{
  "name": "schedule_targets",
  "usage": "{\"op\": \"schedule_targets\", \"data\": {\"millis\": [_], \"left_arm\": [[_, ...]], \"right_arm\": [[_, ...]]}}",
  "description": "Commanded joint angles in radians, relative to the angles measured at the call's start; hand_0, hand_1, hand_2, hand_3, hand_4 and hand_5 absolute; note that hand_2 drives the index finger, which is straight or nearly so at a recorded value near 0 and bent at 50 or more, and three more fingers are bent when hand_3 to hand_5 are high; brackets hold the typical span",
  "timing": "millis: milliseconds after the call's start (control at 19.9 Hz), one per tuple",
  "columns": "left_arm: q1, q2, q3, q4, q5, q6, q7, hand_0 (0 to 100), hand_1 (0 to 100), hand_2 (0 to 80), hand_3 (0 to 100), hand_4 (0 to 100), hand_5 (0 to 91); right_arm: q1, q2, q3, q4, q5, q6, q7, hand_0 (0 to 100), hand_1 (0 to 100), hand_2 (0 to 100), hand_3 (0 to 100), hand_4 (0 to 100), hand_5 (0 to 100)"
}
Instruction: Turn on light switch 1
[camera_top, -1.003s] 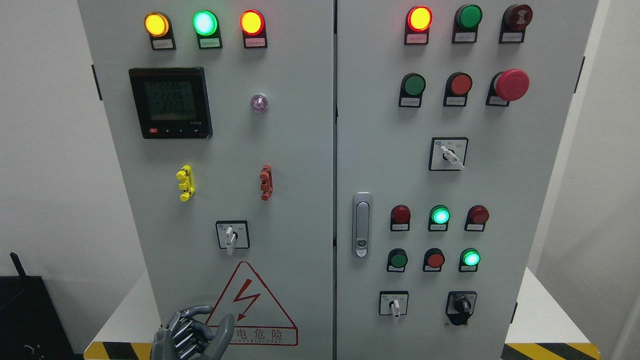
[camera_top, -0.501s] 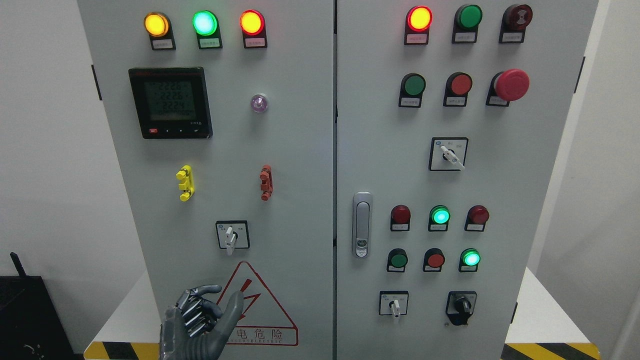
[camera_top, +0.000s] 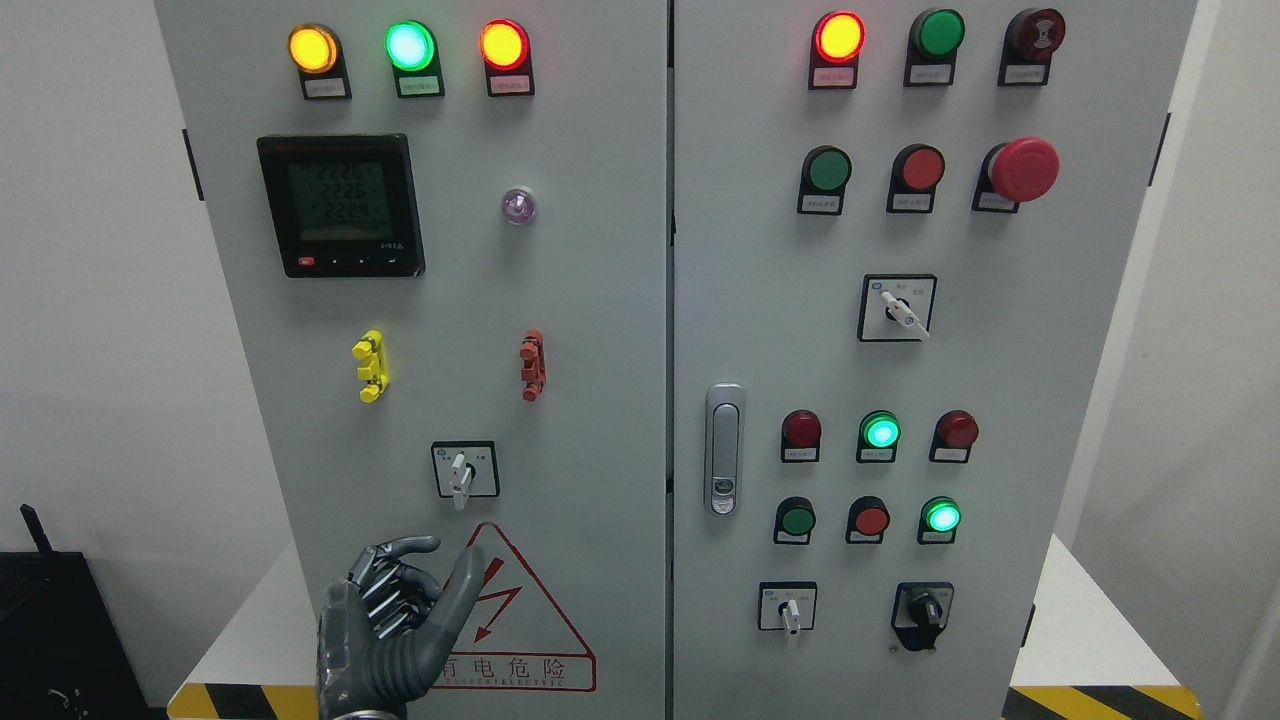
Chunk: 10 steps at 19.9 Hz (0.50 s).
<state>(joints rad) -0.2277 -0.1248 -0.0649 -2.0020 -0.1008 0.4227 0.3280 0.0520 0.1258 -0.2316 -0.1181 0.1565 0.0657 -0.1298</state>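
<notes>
My left hand (camera_top: 395, 625) is raised in front of the lower part of the left cabinet door (camera_top: 590, 300). It comes in from the bottom edge, palm facing right. The four fingers (camera_top: 395, 590) are curled inward, the thumb stands up and points to the upper right. The hand holds nothing. The thumb tip lies over the left edge of the red warning triangle (camera_top: 520, 620). It does not touch any control.

The light switch 1 I cannot identify for sure, because the labels are too small to read. The nearest selector is the small rotary switch (camera_top: 462, 472) on the white plate, just above the triangle and a little above my thumb. Its white lever points down.

Higher on this door I see the yellow clip (camera_top: 370, 366), the red clip (camera_top: 532, 365), the black meter (camera_top: 340, 205) with a green display, and three lit lamps (camera_top: 410, 46) in yellow, green and red. The right door (camera_top: 1000, 400) carries more buttons, lamps and selectors, well apart from my hand.
</notes>
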Motion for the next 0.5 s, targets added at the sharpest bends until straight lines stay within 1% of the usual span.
{"op": "schedule_targets", "data": {"millis": [0,451], "left_arm": [[-0.035,-0.012,0.027,0.005,-0.002,0.018,-0.003,5,71,46.1,84,90,87.3],[-0.068,-0.015,0.027,0.035,0.0,0.03,-0.003,6,71,46.5,85,90,87.3]], "right_arm": [[0.0,0.0,0.0,0.0,0.0,0.0,-0.001,31,0,0,0,0,0],[0.0,0.0,0.0,0.0,0.0,0.0,-0.001,31,0,0,0,0,0]]}}
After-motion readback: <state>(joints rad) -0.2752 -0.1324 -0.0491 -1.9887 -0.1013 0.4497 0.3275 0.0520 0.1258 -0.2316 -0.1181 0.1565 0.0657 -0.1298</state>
